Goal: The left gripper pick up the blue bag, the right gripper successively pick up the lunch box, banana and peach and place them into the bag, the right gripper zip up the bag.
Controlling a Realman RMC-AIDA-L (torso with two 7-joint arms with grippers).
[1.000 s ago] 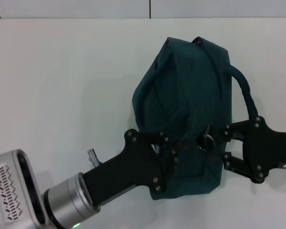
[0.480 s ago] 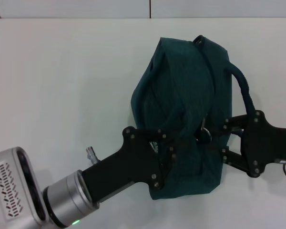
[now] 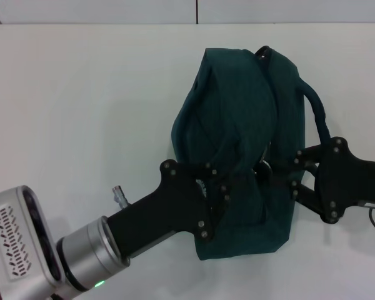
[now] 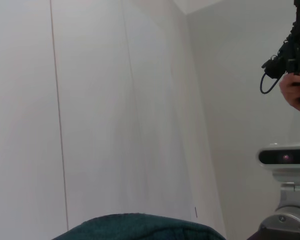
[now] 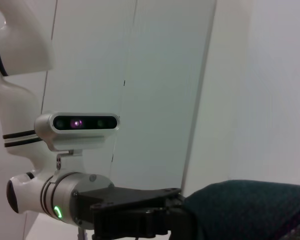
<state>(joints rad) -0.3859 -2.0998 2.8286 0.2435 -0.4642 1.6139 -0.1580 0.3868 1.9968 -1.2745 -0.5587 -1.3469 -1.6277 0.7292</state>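
Both end effectors apparently on blue bag (image 3: 237, 125)

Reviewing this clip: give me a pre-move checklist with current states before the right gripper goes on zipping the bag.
1. Left gripper grips the dark teal soft fabric bag at its near left side: ok.
2. Right gripper, black with studded links, is at the metal zipper pull: ok.
3. Right fingers actually clamped on the pull: cannot tell.
4. Zipper closed along its whole length: cannot tell.
5. Lunch box, banana and peach inside: cannot tell; none is visible outside the bag.
6. Rolled handle away from the zipper line: ok.
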